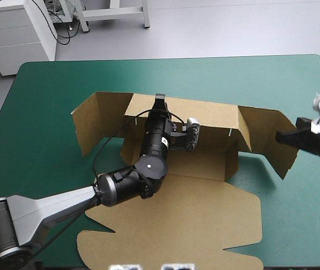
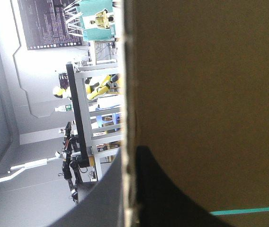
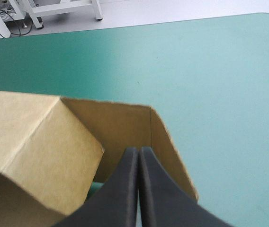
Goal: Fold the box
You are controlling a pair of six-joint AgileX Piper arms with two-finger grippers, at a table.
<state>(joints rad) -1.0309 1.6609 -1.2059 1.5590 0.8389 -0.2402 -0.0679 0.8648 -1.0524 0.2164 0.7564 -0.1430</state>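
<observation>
One teal-green table cover (image 1: pixel 53 95) carries one brown box (image 1: pixel 205 163), lying at the middle of the table and half formed. Its one lid (image 1: pixel 177 225) lies flat toward the near edge, one rear wall (image 1: pixel 210 115) stands up, and two end flaps are raised, one on the left (image 1: pixel 89 126) and one on the right (image 1: pixel 264 132). Of two grippers, the left gripper (image 1: pixel 160 101) pinches the rear wall, a black finger on each face. The right gripper (image 3: pixel 139 156) is pressed together into a point at the right flap.

Left pincer (image 1: pixel 160 101) fingertips hidden at box (image 1: pixel 205 163) back wall; lid near edge cut off in high view
</observation>
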